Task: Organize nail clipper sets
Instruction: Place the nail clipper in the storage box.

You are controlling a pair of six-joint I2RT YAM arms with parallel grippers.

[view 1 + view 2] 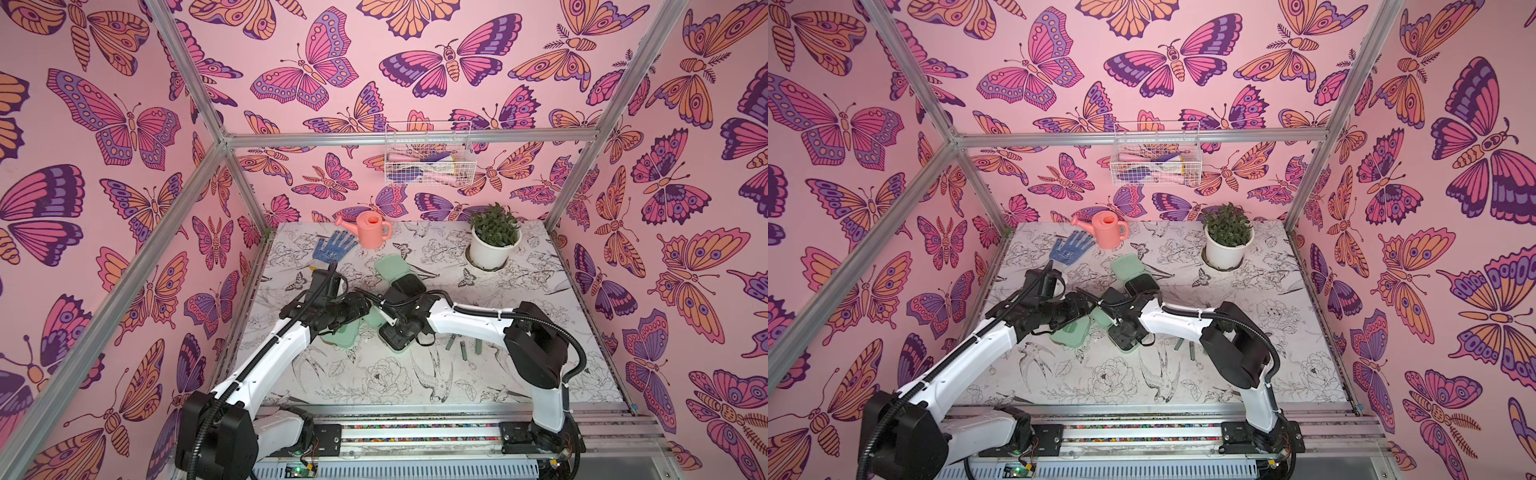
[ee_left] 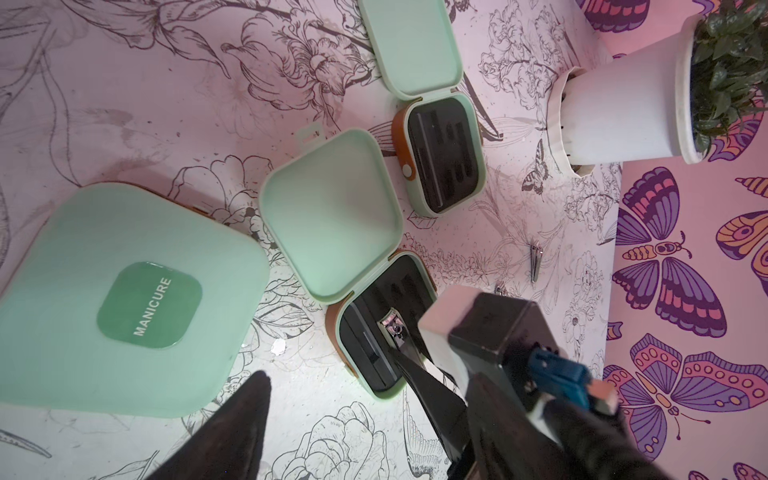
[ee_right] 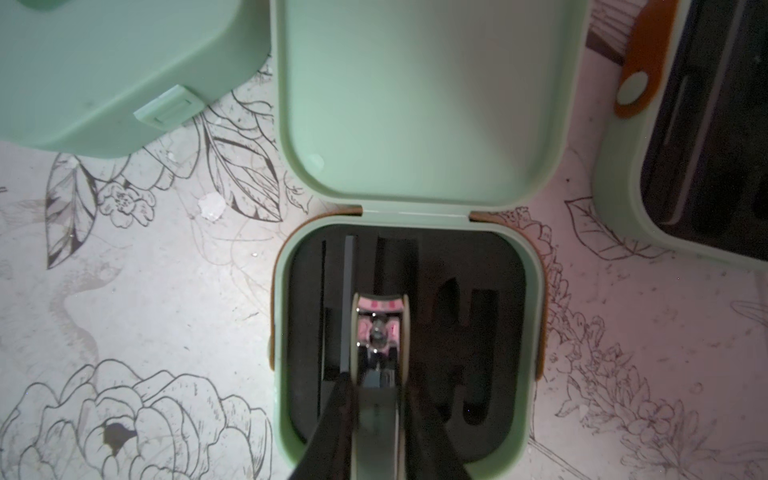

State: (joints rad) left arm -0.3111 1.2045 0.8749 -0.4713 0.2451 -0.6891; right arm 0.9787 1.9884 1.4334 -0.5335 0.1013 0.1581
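On the flower-printed counter [image 1: 519, 286], seen in both top views, the arms cover most of the three mint-green cases, and the fingertips of the right hand [image 3: 376, 388] are lost under its own wrist. Its wrist view shows them pinching a shiny nail clipper [image 3: 378, 328], whose rear end blurs between them. The clipper hangs over the black tray of the middle case [image 3: 415, 124]; whether it touches the tray cannot be told. The left hand [image 1: 358, 308] is spread wide, gripping nothing, and hovers by the closed case [image 2: 124, 299]. Only one of its fingers [image 2: 237, 424] is plain in its wrist view.

The closed case carries a darker green badge reading MANICURE. The middle case and the far case [image 2: 442, 153] lie open with lids flat, each with a brown strap along the tray's side. A few slim loose tools [image 1: 463, 351] lie near the right arm, partly hidden by it.

At the back are a blue glove [image 1: 332, 247], a pink watering can [image 1: 370, 229] and a potted plant [image 1: 494, 241]. A wire basket [image 1: 428, 160] hangs on the pink butterfly wall.
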